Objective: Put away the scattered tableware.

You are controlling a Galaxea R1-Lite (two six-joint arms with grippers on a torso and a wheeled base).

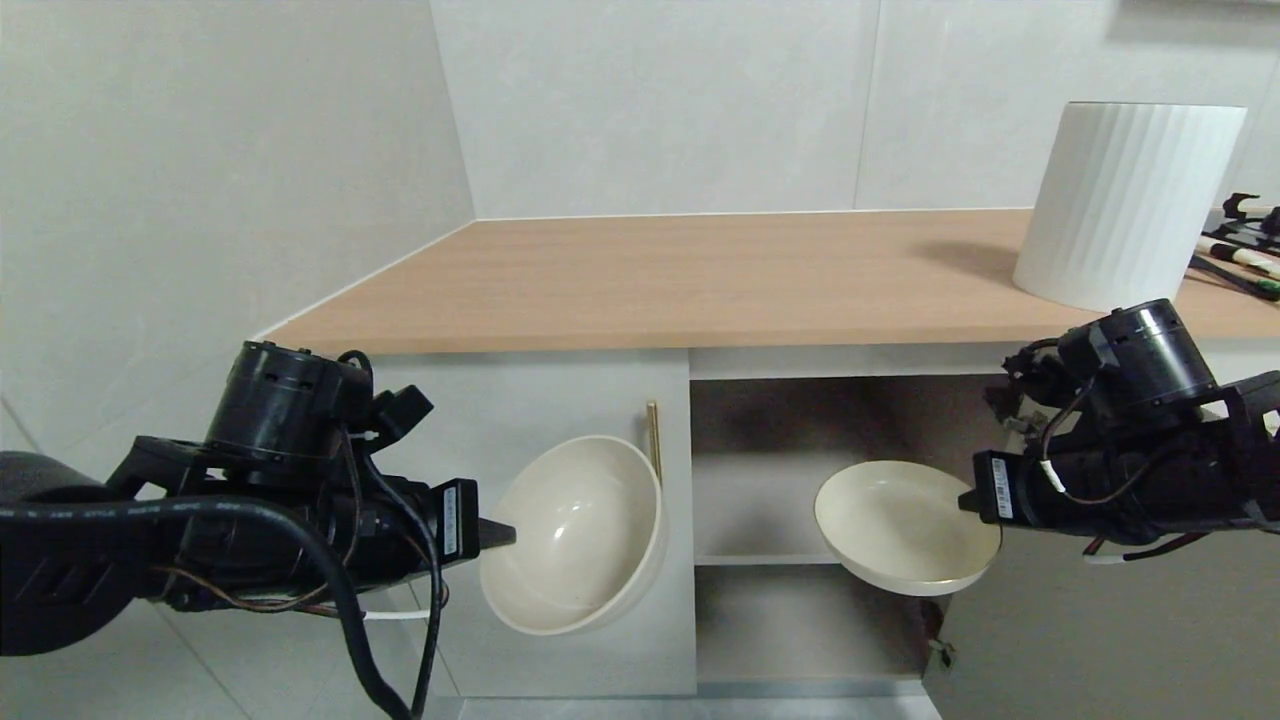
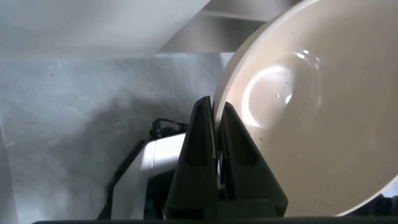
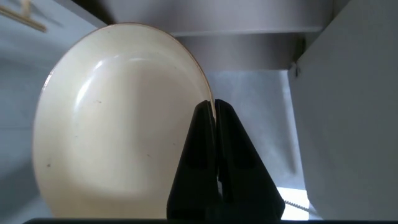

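Both jaws are clamped tight, the left gripper (image 1: pixel 503 534) on the bowl (image 1: pixel 585 530) and the right gripper (image 1: pixel 966 500) on the plate (image 1: pixel 900 525), so slide each gently onto the cupboard shelf (image 1: pixel 757 540).

One bowl (image 1: pixel 575 540) and one plate (image 1: pixel 905 525) are counted. One white ribbed container (image 1: pixel 1125 200) and one wooden countertop (image 1: pixel 700 280) are seen.
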